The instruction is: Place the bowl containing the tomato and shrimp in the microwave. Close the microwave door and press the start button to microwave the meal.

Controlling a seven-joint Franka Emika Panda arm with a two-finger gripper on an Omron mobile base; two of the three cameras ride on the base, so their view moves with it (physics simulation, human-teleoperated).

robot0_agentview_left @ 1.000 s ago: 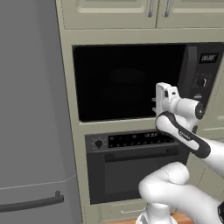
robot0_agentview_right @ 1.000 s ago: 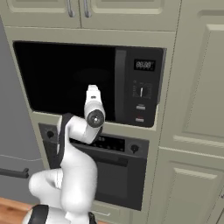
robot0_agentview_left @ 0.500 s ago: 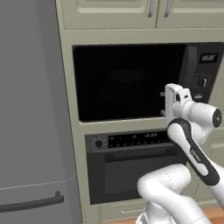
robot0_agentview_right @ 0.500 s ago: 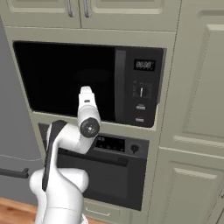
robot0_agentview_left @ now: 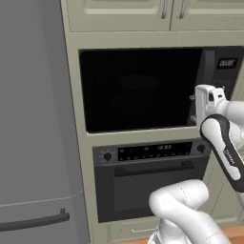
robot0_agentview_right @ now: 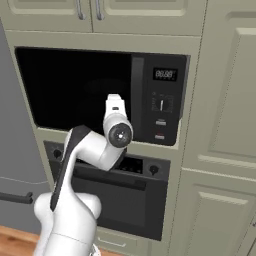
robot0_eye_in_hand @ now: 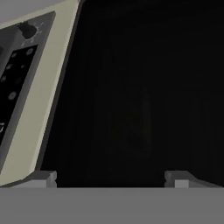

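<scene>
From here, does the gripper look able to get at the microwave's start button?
Probably yes. The open gripper faces the closed microwave door, and nothing stands between it and the control strip just to the right.

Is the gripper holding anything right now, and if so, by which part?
Nothing is held. The gripper has its jaws wide apart with only the dark glass of the microwave door ahead of them.

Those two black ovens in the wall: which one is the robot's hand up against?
The upper one, the microwave, with its control strip on the right. The open gripper faces its dark glass; the oven with knobs sits below.
</scene>
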